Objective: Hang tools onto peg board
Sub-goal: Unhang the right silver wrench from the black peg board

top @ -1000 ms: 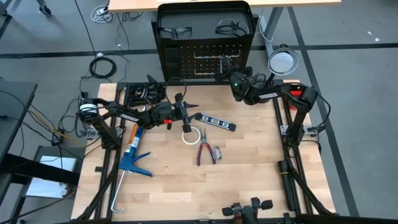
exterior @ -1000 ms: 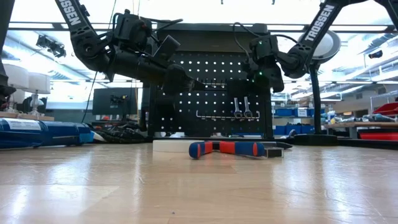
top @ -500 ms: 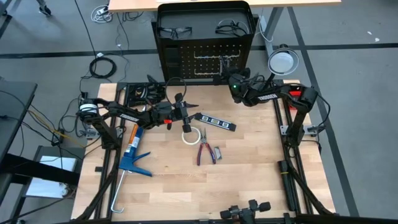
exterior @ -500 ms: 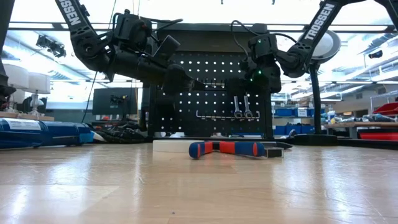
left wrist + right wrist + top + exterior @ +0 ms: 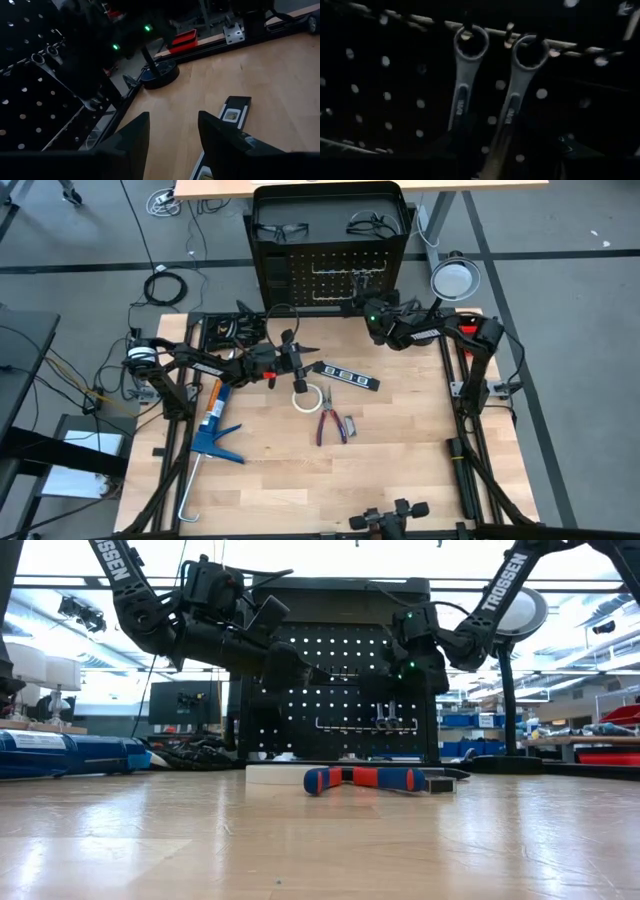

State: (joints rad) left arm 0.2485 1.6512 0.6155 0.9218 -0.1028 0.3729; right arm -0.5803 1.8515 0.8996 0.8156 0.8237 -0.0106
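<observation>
The peg board point(image 5: 330, 275) stands at the table's far edge. Two silver wrenches point(image 5: 462, 100) point(image 5: 517, 95) hang on it by their ring ends from hooks. My right gripper point(image 5: 366, 310) is close in front of them, open, and its dark fingers point(image 5: 452, 145) stand on either side of the wrenches' lower ends. My left gripper point(image 5: 172, 132) hovers open and empty over mid-table point(image 5: 312, 367), above the black bar point(image 5: 350, 376). The tape roll point(image 5: 306, 398) and the red-handled pliers point(image 5: 332, 423) lie on the table. Two safety glasses point(image 5: 280, 230) point(image 5: 372, 224) lie on top of the board's frame. My right gripper: the right-hand wrench's shank point(image 5: 507, 125) slants down between the fingers while its ring stays on the hook. The lower end is lost in the dark there. I cannot tell whether a finger touches it.
A blue caulking gun point(image 5: 213, 425) lies at the table's left. A round lamp point(image 5: 454, 278) stands at the far right corner. Cables lie at the far left point(image 5: 230, 328). Bare wood lies toward the near edge point(image 5: 330, 480).
My right gripper has barely moved. In the low view it now stands in front of the hanging wrenches. My left arm has kept still.
</observation>
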